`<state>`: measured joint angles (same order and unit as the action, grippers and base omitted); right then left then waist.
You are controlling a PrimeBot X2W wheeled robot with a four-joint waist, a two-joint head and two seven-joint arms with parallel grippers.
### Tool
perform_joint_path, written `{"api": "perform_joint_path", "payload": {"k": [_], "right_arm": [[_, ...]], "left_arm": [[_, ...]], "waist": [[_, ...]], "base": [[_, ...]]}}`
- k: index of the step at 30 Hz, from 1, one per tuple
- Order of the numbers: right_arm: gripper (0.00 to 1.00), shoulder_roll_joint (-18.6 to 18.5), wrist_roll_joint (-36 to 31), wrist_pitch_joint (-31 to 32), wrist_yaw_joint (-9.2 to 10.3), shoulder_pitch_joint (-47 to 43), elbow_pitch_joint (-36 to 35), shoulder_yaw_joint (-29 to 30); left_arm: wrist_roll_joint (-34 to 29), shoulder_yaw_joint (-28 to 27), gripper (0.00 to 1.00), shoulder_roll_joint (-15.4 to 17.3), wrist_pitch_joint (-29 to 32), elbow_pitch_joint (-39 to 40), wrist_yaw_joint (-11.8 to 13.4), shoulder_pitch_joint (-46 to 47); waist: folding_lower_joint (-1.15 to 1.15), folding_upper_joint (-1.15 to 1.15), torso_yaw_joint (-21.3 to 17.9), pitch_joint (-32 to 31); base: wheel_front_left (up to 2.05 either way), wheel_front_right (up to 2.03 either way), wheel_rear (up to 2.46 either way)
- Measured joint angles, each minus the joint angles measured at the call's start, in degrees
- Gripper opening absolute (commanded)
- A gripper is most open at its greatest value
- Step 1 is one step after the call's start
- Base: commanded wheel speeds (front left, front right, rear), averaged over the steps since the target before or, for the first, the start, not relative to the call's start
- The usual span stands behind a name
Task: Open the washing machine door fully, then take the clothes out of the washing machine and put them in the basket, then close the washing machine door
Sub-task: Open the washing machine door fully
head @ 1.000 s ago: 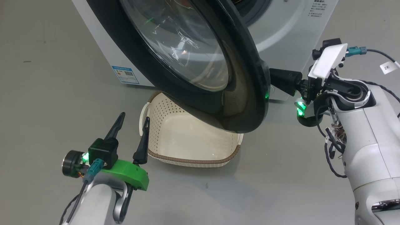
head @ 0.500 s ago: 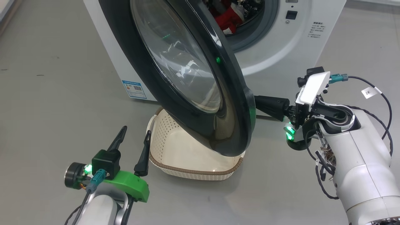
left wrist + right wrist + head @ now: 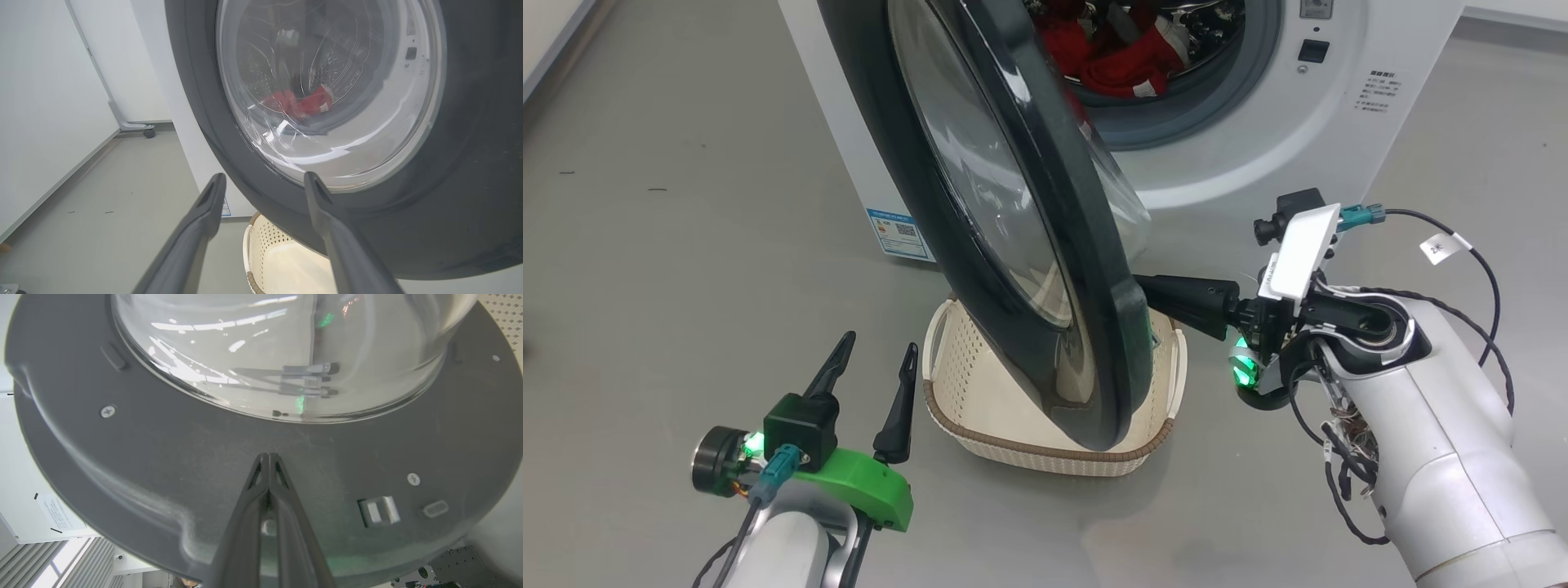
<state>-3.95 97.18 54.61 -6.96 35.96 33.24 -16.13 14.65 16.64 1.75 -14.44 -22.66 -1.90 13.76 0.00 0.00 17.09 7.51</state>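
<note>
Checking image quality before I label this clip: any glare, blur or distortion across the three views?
Head view: sharp, with white glare streaks on the washing machine door glass. Left wrist view: the clothes look smeared and warped through that glass. Right wrist view: wide-angle bending of the door's dark ring, with light streaks and a green glint on its glass.

Red clothes (image 3: 1123, 65); cream (perforated) basket (image 3: 976, 359)
</note>
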Motion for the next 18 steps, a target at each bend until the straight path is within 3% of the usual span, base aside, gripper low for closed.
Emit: {"api": "perform_joint_path", "payload": {"k": [18], "right_arm": [[0.0, 0.0, 6.9, -4.6, -0.01, -3.1, -6.2, -10.6]], "left_arm": [[0.6, 0.3, 1.0, 0.1, 0.0, 0.5, 0.1, -0.6]], "waist": [[0.0, 0.0, 2.3, -0.2]], "base": [[0.0, 0.0, 0.0]]}}
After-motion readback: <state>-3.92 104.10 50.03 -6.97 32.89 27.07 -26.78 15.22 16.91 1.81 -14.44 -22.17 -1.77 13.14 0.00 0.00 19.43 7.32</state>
